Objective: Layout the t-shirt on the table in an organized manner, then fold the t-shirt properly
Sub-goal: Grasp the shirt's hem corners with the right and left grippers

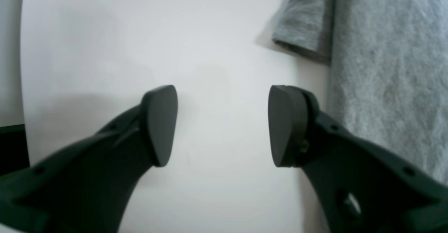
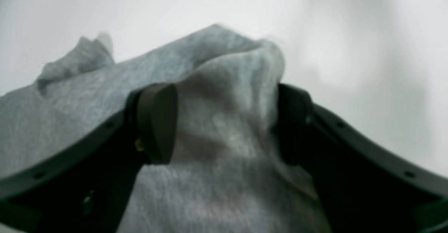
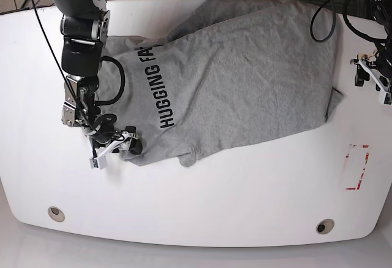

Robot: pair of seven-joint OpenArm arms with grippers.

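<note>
Right gripper (image 2: 224, 124) open around the t-shirt's edge at eight o'clock on the white table (image 3: 202, 206); left gripper (image 1: 223, 124) wide, empty, at three o'clock.

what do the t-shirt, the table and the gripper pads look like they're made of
t-shirt: soft knit, likely cotton; heathered grey, fuzzy, matte, drapes in folds.
table: smooth hard white top, maybe laminate; slight sheen.
left gripper pads: dark matte, perhaps rubber or plastic; the blur leaves it open.
</note>
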